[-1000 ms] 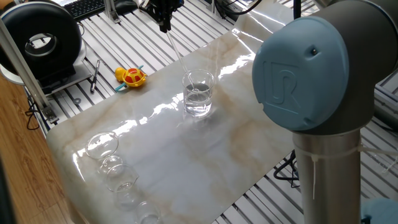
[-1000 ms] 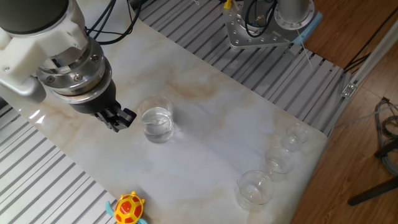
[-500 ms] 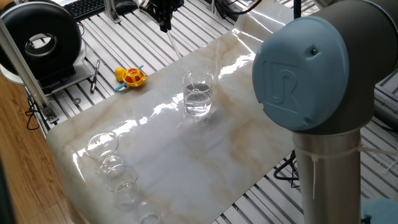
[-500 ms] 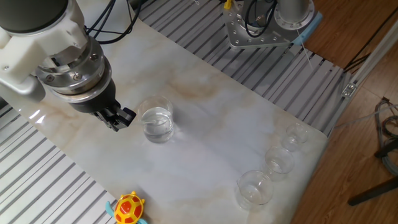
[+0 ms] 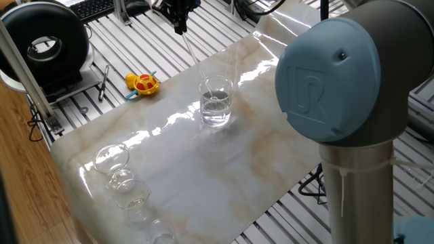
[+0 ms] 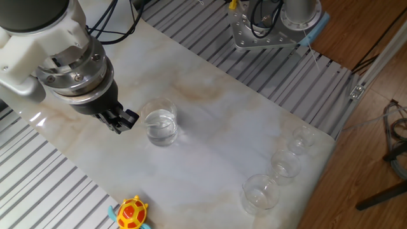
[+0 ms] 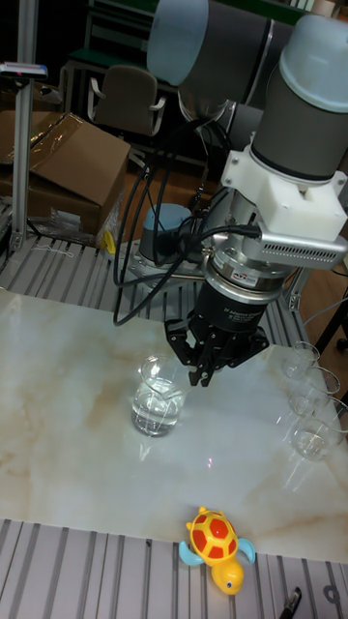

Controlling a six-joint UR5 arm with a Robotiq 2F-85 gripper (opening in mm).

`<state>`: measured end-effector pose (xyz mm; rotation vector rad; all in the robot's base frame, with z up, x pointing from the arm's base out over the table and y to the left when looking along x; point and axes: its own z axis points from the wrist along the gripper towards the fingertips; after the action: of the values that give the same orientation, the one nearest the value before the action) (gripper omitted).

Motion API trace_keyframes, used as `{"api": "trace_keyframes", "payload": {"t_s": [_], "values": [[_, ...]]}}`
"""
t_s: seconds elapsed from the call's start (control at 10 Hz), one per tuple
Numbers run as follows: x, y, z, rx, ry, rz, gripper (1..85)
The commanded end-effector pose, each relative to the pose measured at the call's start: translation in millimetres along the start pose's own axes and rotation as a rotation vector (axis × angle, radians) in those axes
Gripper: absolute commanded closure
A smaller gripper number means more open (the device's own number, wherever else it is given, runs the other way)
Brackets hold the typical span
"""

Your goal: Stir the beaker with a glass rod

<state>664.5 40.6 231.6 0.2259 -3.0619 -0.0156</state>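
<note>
The beaker (image 5: 215, 102) (image 6: 160, 126) (image 7: 158, 397) stands upright near the middle of the marble-patterned table, part full of clear liquid. My gripper (image 5: 180, 27) (image 6: 122, 121) (image 7: 200, 375) hangs beside and above it, its fingers closed. In one fixed view the thin glass rod (image 5: 192, 55) slants from the fingertips down into the beaker's mouth. The rod is too faint to make out in the other two views.
A yellow and red toy turtle (image 5: 142, 83) (image 6: 131, 213) (image 7: 217, 542) lies near a table edge. Several small clear glass vessels (image 5: 112, 157) (image 6: 261, 191) (image 7: 309, 406) cluster at one end. A black round device (image 5: 44, 44) and a keyboard (image 5: 91, 8) sit off the table.
</note>
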Motion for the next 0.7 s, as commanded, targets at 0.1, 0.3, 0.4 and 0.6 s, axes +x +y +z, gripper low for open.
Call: {"api": "trace_keyframes", "payload": {"t_s": [0.1,0.3,0.4,0.6], "values": [[-2.4,2.7,-4.4,-0.020,-0.013,-0.005,84.7],[-2.8,2.2,-8.1,-0.026,-0.016,-0.013,84.7],[-2.9,1.9,-9.8,-0.026,-0.016,-0.013,84.7],[-4.1,1.8,-14.0,-0.028,-0.022,-0.015,84.7]]}}
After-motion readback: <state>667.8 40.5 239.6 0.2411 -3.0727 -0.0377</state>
